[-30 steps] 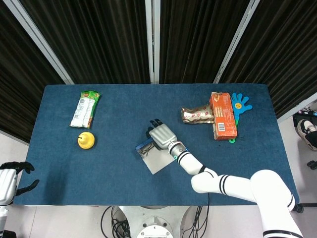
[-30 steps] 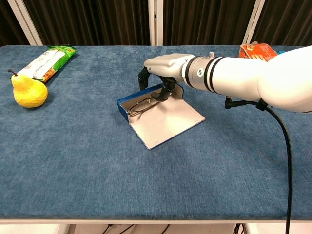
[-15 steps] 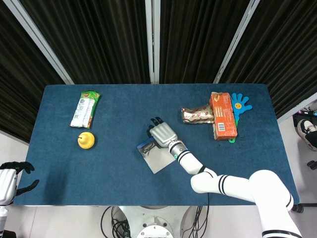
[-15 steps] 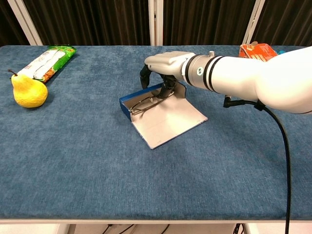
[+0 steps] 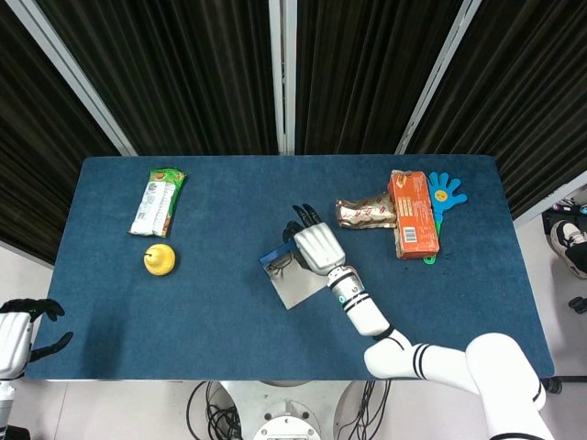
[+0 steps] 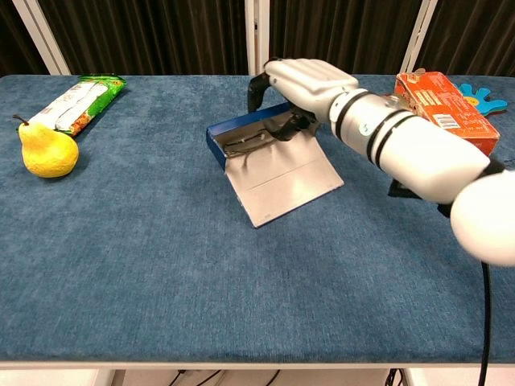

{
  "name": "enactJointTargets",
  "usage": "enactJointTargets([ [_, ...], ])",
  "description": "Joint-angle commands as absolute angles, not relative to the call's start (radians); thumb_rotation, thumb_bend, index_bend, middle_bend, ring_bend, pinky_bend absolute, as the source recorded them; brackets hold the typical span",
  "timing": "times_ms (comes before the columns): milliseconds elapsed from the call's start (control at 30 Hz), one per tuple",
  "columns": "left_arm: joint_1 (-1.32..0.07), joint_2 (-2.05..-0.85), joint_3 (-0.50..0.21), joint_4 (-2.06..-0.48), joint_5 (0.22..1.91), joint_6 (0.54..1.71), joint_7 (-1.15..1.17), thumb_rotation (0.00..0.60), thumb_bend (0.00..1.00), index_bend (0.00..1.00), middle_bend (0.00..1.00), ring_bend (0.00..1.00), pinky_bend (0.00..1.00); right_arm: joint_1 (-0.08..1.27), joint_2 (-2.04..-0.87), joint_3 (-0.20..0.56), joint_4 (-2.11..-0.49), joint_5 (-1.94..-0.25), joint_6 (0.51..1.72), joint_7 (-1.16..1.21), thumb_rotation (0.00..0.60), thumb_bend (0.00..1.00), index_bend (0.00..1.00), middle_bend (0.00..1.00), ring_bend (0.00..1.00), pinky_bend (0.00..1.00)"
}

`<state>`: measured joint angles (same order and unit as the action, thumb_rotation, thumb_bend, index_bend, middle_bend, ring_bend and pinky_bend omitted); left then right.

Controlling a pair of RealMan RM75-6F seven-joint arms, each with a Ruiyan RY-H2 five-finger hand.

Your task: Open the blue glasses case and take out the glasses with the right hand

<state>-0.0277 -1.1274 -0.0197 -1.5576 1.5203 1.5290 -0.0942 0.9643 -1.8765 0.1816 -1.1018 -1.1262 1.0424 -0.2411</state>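
Blue-walled and already open, the glasses case [image 6: 269,161] lies near the middle of the table [image 6: 161,265], its pale lid flap spread flat toward the robot. The glasses [image 6: 249,141] sit inside the blue tray part, a thin dark frame along its back wall. The right hand [image 6: 302,84] arches over the far end of the case, its dark fingers [image 6: 256,90] curled down behind the blue wall and the thumb side reaching in toward the frame. Whether those fingers actually pinch the glasses I cannot tell; the palm hides the contact in both views.

Far left of the case, off the table's near corner, the left hand [image 5: 16,335] hangs with fingers apart and nothing in it. A yellow pear [image 6: 47,149] and a green snack packet [image 6: 79,100] lie well left of the case; an orange box [image 6: 449,108] lies to its right.

The risk, as I judge it, is that the right hand grips the light case by its blue back wall: a lift with a weak hold on the thin frame could drag or tip the case, or snag a temple arm on the wall and drop the glasses.
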Motion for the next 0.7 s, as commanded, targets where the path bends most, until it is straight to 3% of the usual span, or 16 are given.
enactJointTargets([
  [33, -0.028, -1.128, -0.020, -1.558, 1.520, 1.529, -0.094, 0.600, 0.17, 0.51, 0.54, 0.42, 0.34, 0.937, -1.922, 0.179, -1.030, -1.176, 1.076, -0.195, 0.600, 0.48, 0.66, 0.31, 0.00, 0.00],
  [233, -0.028, -1.127, -0.020, -1.558, 1.519, 1.528, -0.093, 0.600, 0.17, 0.51, 0.54, 0.42, 0.34, 0.937, -1.961, 0.202, -0.953, -1.205, 1.068, -0.163, 0.600, 0.48, 0.66, 0.31, 0.00, 0.00],
  [533, -0.028, -1.127, -0.020, -1.559, 1.518, 1.527, -0.095, 0.600, 0.17, 0.51, 0.54, 0.42, 0.34, 0.988, -1.984, 0.285, -0.891, -1.124, 0.925, -0.239, 0.600, 0.46, 0.65, 0.30, 0.00, 0.00],
  [600, -0.029, -1.127, -0.020, -1.559, 1.517, 1.526, -0.094, 0.600, 0.17, 0.51, 0.54, 0.42, 0.35, 1.002, -1.966, 0.302, -0.910, -1.076, 0.860, -0.289, 0.600, 0.42, 0.54, 0.26, 0.00, 0.00],
  [700, -0.028, -1.127, -0.020, -1.558, 1.517, 1.526, -0.097, 0.600, 0.17, 0.51, 0.54, 0.42, 0.34, 1.005, -1.925, 0.318, -0.974, -1.028, 0.826, -0.353, 0.600, 0.34, 0.24, 0.18, 0.00, 0.00],
])
